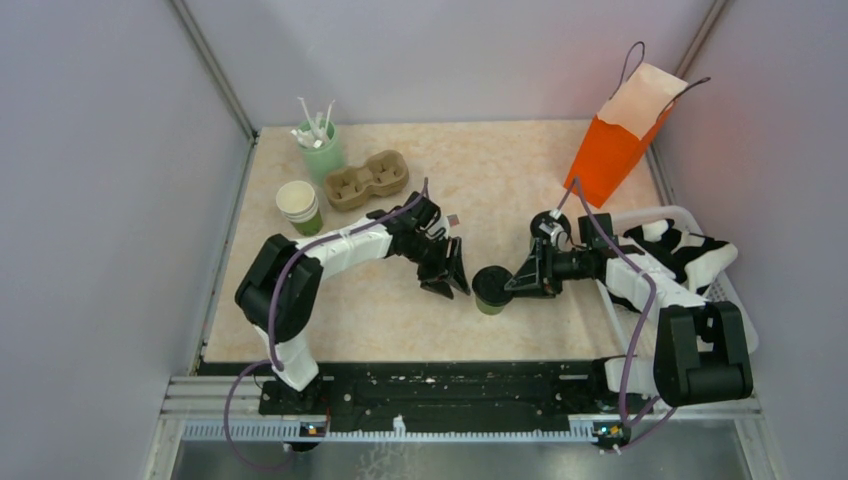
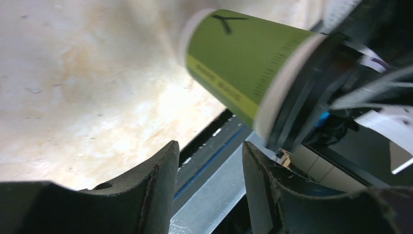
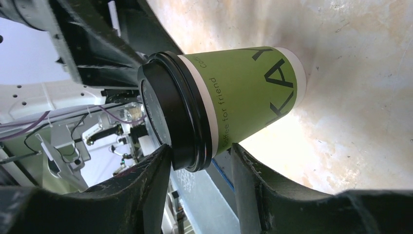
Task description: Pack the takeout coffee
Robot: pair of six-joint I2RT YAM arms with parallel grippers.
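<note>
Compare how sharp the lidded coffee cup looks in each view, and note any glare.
Top external: the takeout coffee is small but sharp, under even light. Left wrist: it is blurred, its print smeared. Right wrist: it is crisp, lettering legible, with a bright glare patch on the table next to it.

Arms angled inward, left end effector (image 1: 452, 283) and right end effector (image 1: 508, 282) parted

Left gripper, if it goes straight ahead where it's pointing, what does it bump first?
Probably the takeout coffee, just ahead of the left gripper, though slightly off its line.
</note>
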